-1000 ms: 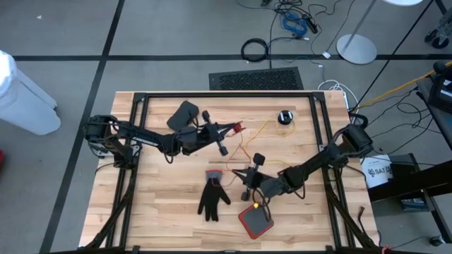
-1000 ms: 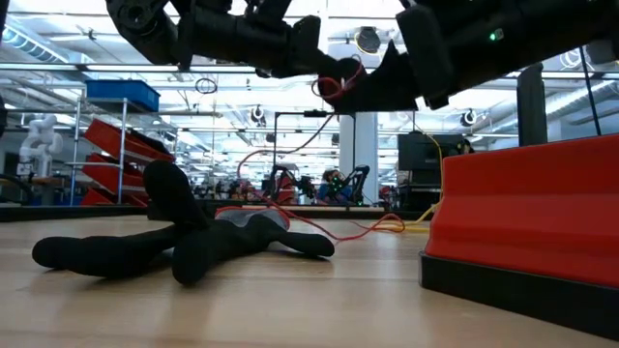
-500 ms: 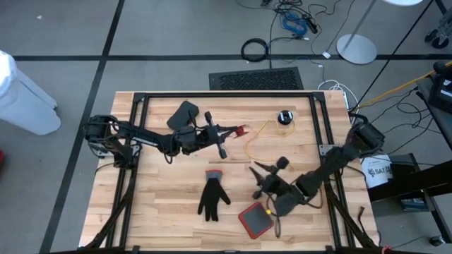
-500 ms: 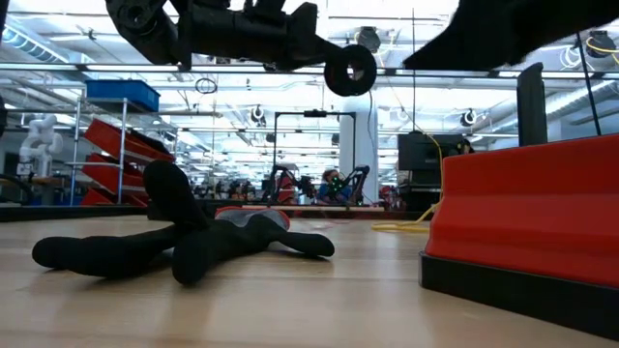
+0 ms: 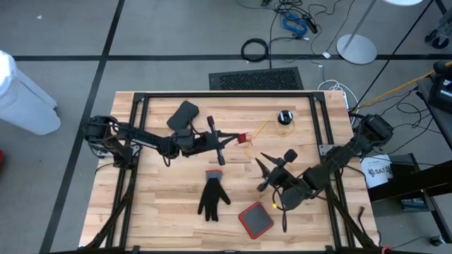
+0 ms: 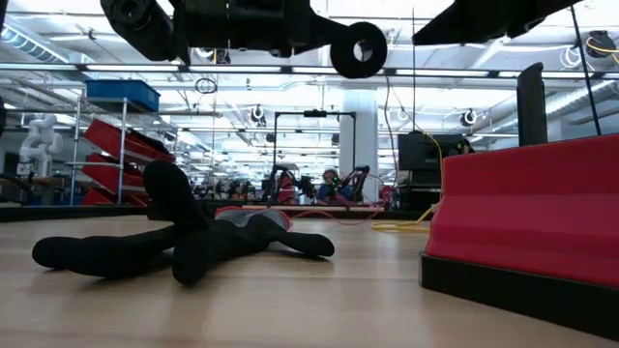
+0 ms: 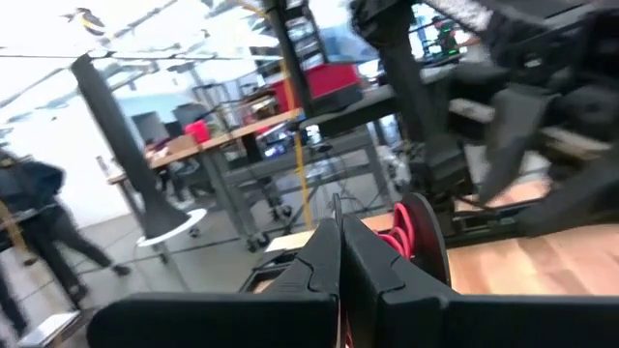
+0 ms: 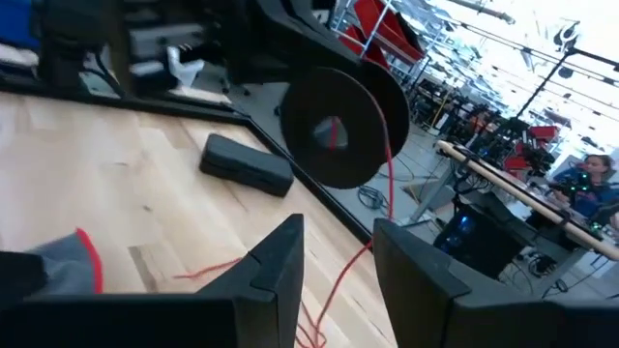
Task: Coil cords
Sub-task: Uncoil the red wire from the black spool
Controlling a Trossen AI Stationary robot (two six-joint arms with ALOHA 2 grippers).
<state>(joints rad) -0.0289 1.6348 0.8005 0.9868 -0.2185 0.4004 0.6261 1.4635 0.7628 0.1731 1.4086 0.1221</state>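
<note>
A thin yellow cord runs over the table from a black round puck at the far right to my left gripper. That gripper is shut mid-table, with a second black puck wound in red at its tip. A red cord hangs from this puck down to the wood. My right gripper hovers open a little nearer and to the right, nothing between its fingers. My left gripper pinches the cord at the red-wound puck between its two shut fingers, reaching level from the table's left. The fingers hide the exact spot. The puck hangs lifted clear of the table, and the red cord below it is slack.
A black glove lies near the table's middle front, with a red tray to its right. A black box sits at the far left behind the left arm. Dark frame rails border the tabletop.
My right gripper has opened and let go of the cord, then drawn back toward the table's right edge and risen. The loops that were stretched between the two grippers have dropped away. My left gripper stays shut, with the puck at its tip.
</note>
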